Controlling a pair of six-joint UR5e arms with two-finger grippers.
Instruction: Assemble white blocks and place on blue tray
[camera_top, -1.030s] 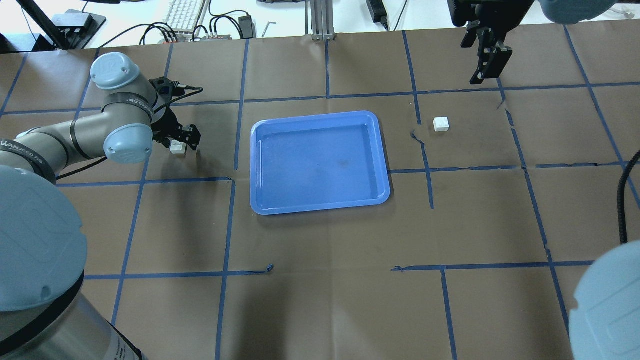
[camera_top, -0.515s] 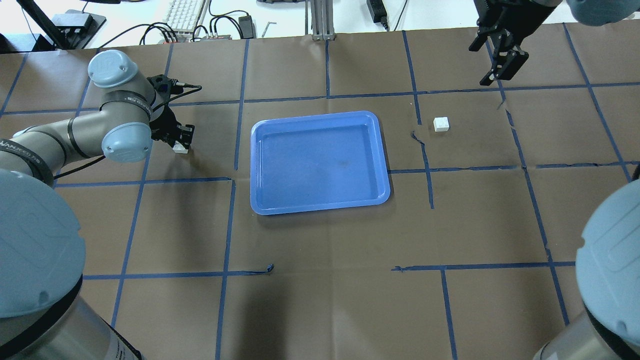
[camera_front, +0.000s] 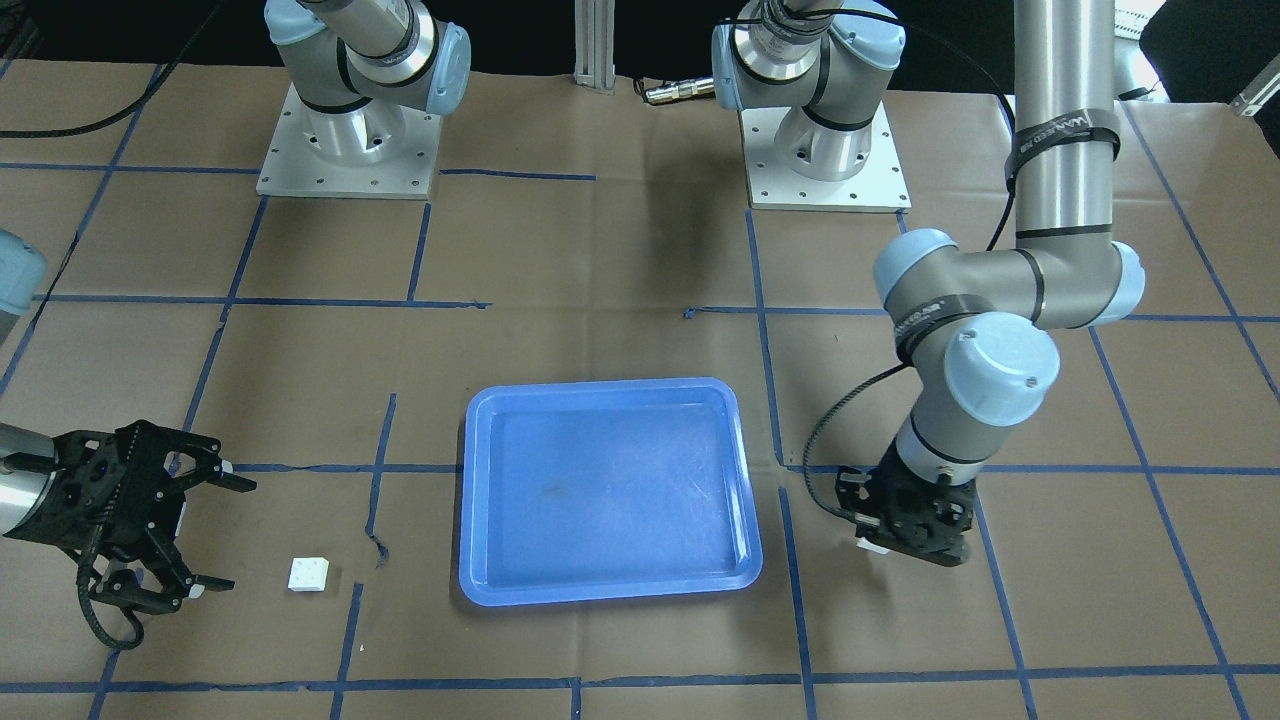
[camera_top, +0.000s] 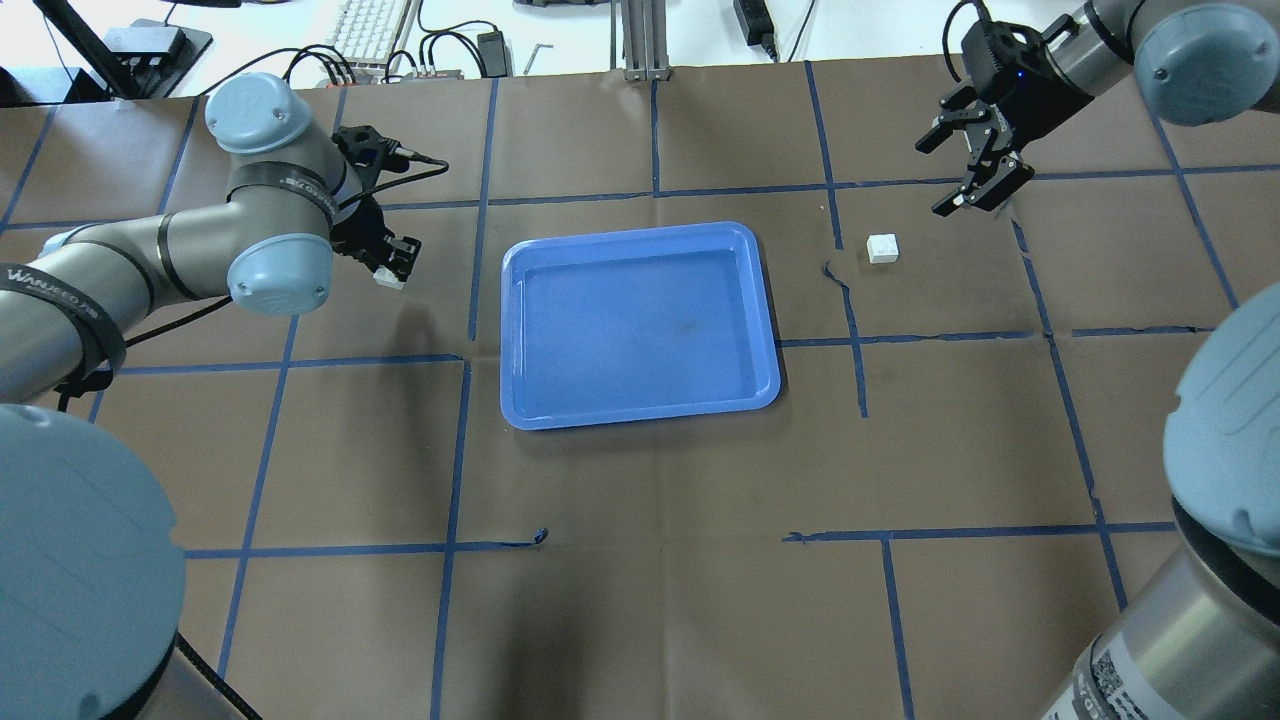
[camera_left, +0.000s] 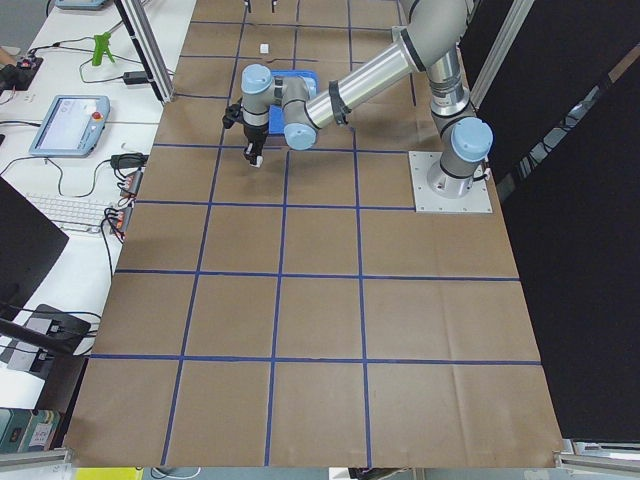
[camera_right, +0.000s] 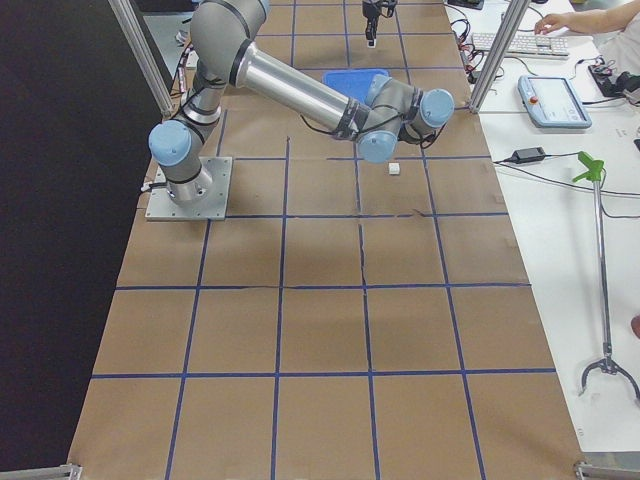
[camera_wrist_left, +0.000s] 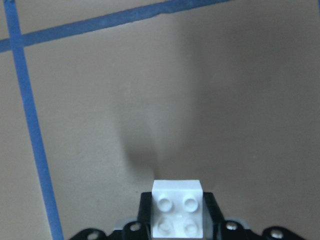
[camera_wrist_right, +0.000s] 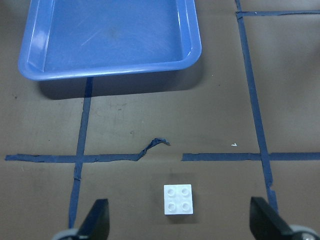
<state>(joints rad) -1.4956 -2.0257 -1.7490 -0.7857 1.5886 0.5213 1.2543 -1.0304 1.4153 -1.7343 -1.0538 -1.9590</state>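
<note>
My left gripper (camera_top: 394, 266) is shut on one white block (camera_top: 387, 280) and holds it above the paper, left of the blue tray (camera_top: 640, 320). The left wrist view shows this block (camera_wrist_left: 178, 215) studs up between the fingers. The second white block (camera_top: 882, 248) lies on the table right of the tray; it also shows in the front view (camera_front: 308, 574) and the right wrist view (camera_wrist_right: 178, 199). My right gripper (camera_top: 937, 178) is open and empty, just beyond and right of that block, jaws pointed toward it. The tray (camera_front: 605, 490) is empty.
The table is covered in brown paper with a blue tape grid, torn in places near the right block (camera_top: 838, 275). Both arm bases (camera_front: 825, 150) stand at the robot's side. A keyboard and cables (camera_top: 370, 30) lie past the far edge.
My left gripper has lifted the white block off the table and moved it a little toward the tray. My right gripper has swung down and turned toward the lying block.
</note>
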